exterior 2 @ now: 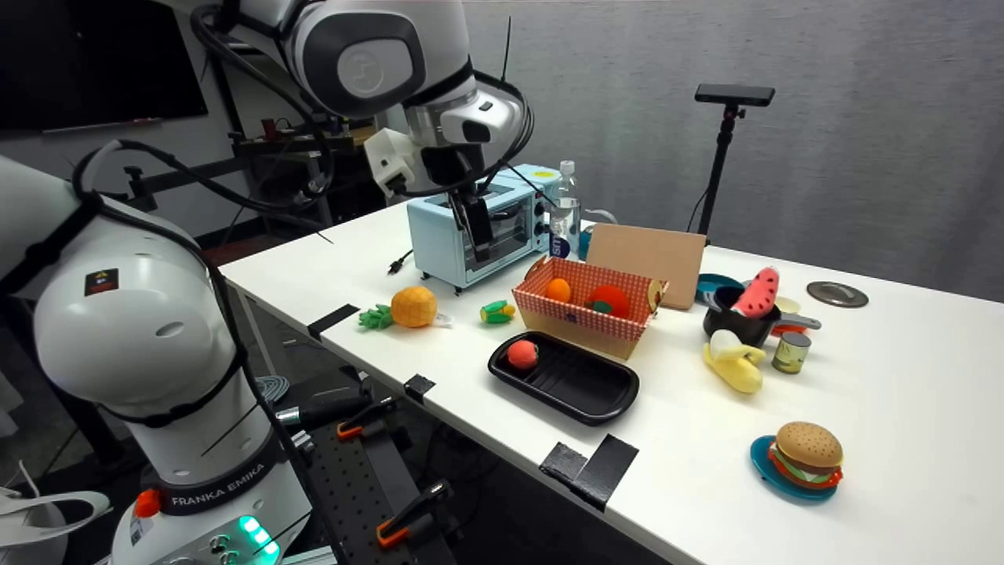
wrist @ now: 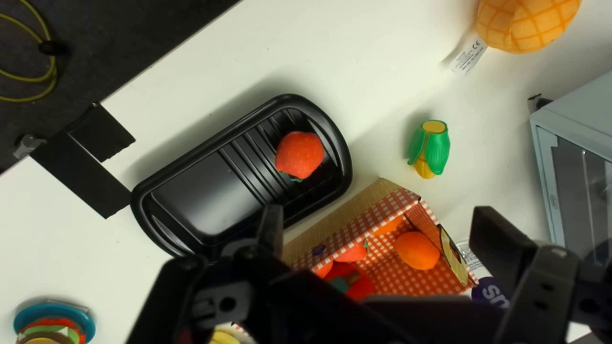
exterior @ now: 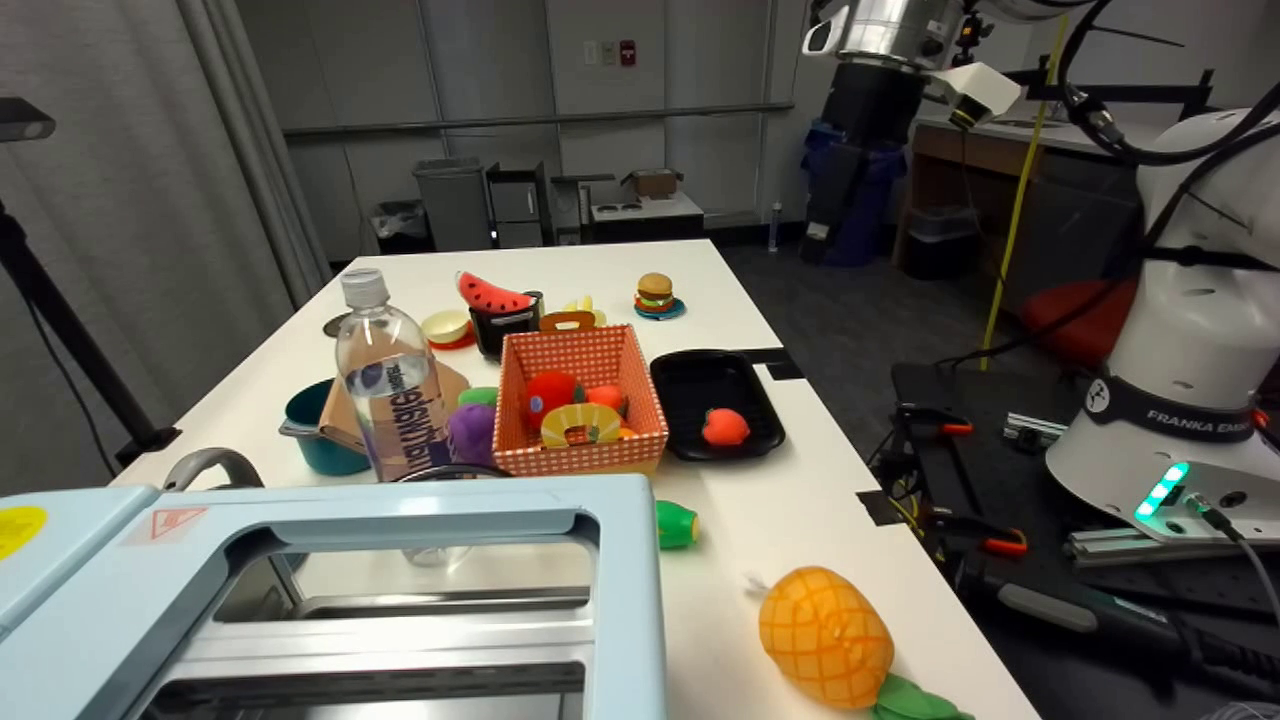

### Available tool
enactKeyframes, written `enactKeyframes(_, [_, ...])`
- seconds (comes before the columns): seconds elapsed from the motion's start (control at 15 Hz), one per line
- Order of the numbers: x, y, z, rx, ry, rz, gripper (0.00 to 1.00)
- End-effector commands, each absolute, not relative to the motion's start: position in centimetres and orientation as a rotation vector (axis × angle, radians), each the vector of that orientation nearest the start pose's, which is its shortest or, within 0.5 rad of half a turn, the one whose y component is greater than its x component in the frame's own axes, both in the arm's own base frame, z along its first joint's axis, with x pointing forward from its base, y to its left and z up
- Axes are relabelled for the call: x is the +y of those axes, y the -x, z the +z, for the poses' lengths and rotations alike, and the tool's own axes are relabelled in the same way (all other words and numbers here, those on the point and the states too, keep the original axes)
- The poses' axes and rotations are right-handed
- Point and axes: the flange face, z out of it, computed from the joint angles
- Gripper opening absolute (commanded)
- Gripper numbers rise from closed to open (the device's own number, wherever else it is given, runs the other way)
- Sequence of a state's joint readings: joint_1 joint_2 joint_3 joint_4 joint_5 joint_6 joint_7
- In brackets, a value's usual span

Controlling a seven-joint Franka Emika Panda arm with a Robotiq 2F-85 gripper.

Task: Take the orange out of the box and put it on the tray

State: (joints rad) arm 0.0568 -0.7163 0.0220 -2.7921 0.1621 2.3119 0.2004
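The orange (wrist: 417, 250) is a round toy fruit inside the box, near its handle end. It also shows in an exterior view (exterior 2: 558, 290). The box (exterior 2: 580, 336) is red-white checked cardboard with yellow handles and holds several fruits. The black tray (exterior 2: 580, 417) lies beside the box and holds a red strawberry-like fruit (wrist: 300, 154) at one end, also seen in an exterior view (exterior: 725, 427). My gripper (wrist: 384, 234) is open and empty. It hangs high above the table, with the box showing between and beyond its fingers in the wrist view.
A toy corn (exterior 2: 497, 311) and a pineapple (exterior 2: 414, 307) lie near the pale blue toaster oven (exterior 2: 478, 235). A water bottle (exterior: 395, 400) stands behind the box. A brown board (exterior 2: 647, 263), pots, a banana (exterior 2: 735, 362) and a burger (exterior 2: 808, 459) are around it.
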Motion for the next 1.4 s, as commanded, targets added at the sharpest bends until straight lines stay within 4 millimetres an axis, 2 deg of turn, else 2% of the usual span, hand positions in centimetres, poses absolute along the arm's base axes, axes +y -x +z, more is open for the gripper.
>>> enactKeyframes(0.0, [3.0,-34.1,42.9,0.359,2.951,-0.312,1.0])
enactKeyframes(0.27, [3.0,-33.9,42.7,0.384,2.993,-0.257,1.0])
enactKeyframes(0.67, [2.9,-33.1,42.4,0.45,3.092,-0.077,1.0])
enactKeyframes(1.13, [2.6,-32.4,42.6,0.377,3.191,0.088,1.0])
enactKeyframes(1.2, [4.1,-37.2,40.6,0.357,3.204,0.077,1.0])
enactKeyframes(1.33, [4.9,-39.0,40.8,0.325,3.213,0.016,1.0])
